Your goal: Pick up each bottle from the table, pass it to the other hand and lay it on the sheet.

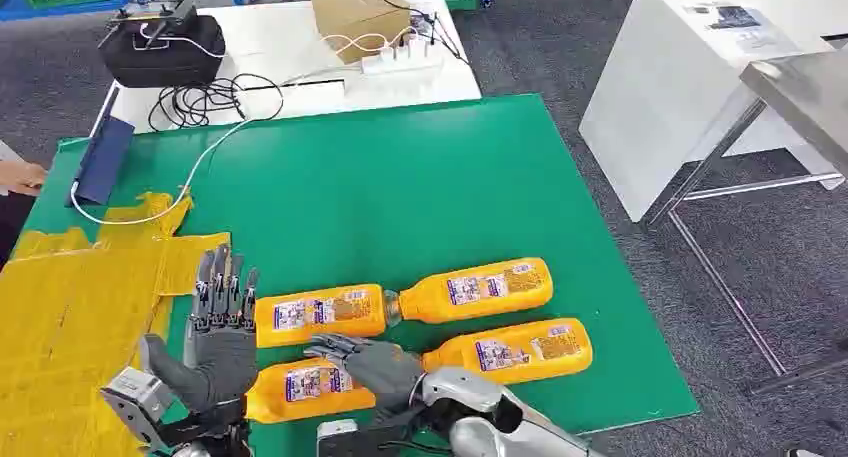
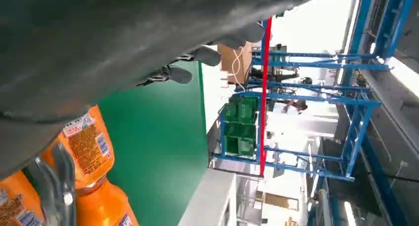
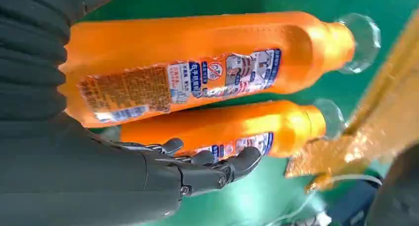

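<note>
Four orange bottles lie on the green table (image 1: 420, 177). My right hand (image 1: 372, 365) reaches over the front left bottle (image 1: 298, 385), its fingers (image 3: 212, 165) stretched out into the gap toward the bottle behind it (image 1: 320, 315); the front bottle's body (image 3: 188, 63) lies by the palm and is not clasped. Two more bottles (image 1: 480, 289) (image 1: 520, 349) lie to the right. My left hand (image 1: 222, 327) stands upright beside the bottles with fingers (image 2: 179, 74) spread, holding nothing. The yellow sheet (image 1: 70, 307) covers the table's left side.
Behind the green mat, a white table carries a black bag (image 1: 160, 47), a cardboard box (image 1: 355, 17), a power strip (image 1: 400, 57) and loose cables (image 1: 210, 102). A blue board (image 1: 100, 162) leans at the far left. A white cabinet (image 1: 690, 87) stands to the right.
</note>
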Action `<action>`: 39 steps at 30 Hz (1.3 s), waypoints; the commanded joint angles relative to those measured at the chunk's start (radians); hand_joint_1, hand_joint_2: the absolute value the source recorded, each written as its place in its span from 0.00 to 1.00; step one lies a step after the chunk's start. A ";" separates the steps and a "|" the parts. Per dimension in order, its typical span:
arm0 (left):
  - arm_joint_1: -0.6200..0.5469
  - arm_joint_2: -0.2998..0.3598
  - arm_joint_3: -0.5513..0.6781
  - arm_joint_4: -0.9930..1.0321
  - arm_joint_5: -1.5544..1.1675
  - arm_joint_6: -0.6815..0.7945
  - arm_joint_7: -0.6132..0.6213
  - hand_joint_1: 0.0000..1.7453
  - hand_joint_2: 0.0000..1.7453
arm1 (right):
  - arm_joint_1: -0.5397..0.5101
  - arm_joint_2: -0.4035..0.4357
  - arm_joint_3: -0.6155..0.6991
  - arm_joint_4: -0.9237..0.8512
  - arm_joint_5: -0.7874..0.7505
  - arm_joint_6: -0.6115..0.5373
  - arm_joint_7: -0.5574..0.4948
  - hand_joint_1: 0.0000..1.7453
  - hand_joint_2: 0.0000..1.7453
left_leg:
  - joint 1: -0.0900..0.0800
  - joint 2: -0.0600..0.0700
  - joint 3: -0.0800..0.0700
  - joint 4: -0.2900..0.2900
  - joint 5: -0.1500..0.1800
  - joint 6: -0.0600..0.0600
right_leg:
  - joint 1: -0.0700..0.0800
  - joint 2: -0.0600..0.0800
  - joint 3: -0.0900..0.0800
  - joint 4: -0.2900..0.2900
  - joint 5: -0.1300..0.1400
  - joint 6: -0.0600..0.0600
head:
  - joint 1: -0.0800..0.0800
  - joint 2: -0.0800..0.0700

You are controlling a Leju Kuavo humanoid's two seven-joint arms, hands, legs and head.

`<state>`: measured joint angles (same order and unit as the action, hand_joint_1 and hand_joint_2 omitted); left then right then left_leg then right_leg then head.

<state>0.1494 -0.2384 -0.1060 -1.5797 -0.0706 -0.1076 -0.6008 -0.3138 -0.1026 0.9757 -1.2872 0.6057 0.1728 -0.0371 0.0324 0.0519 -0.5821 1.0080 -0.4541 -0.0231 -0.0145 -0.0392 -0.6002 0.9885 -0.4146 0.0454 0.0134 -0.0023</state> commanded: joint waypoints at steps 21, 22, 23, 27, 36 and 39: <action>-0.091 -0.068 0.093 0.025 0.173 0.271 -0.008 0.00 0.00 | -0.305 0.121 0.434 0.533 0.024 0.241 -0.004 1.00 1.00 | 0.000 -0.006 0.010 -0.004 0.001 0.004 | 0.000 0.002 0.010 -0.004 0.000 -0.002 | 0.000 0.000; -0.089 -0.061 0.091 -0.008 0.200 0.303 -0.008 0.00 0.00 | -0.301 0.122 0.438 0.536 0.002 0.229 0.012 1.00 1.00 | 0.000 -0.005 0.012 -0.003 0.001 0.004 | -0.001 0.002 0.011 -0.003 0.000 -0.002 | 0.000 0.000; -0.080 -0.082 0.131 -0.038 0.213 0.410 -0.027 0.00 0.00 | -0.303 0.123 0.448 0.533 -0.015 0.217 0.022 1.00 1.00 | 0.000 -0.004 0.013 -0.002 0.000 0.003 | 0.000 0.003 0.012 -0.003 0.000 -0.002 | 0.000 0.000; -0.024 -0.080 0.165 -0.103 0.262 0.533 -0.048 0.00 0.00 | -0.306 0.103 0.436 0.551 -0.080 0.180 0.056 1.00 1.00 | 0.001 -0.002 0.015 -0.003 0.000 0.003 | 0.000 0.006 0.013 -0.003 0.001 -0.002 | 0.000 0.000; -0.005 -0.090 0.225 -0.177 0.259 0.780 -0.097 0.00 1.00 | -0.231 0.096 0.259 0.513 -0.381 0.056 0.116 1.00 1.00 | 0.000 -0.005 0.017 -0.003 0.001 0.004 | 0.000 0.003 0.017 -0.004 0.001 -0.002 | 0.000 0.000; 0.044 -0.095 0.251 -0.221 0.283 0.768 -0.097 0.00 1.00 | -0.051 0.088 0.020 0.278 -0.528 -0.202 0.039 1.00 1.00 | 0.001 -0.003 0.019 -0.002 -0.001 0.002 | 0.000 0.002 0.019 -0.003 -0.001 -0.002 | 0.000 0.000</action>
<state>0.1370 -0.3086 0.0438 -1.7090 0.1908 0.6446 -0.6981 -0.6343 0.0214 1.3185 -0.8141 0.3035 0.2608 0.0671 0.0328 0.0534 -0.5639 1.0077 -0.4546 -0.0231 -0.0152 -0.0366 -0.5833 0.9877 -0.4147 0.0452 0.0134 -0.0023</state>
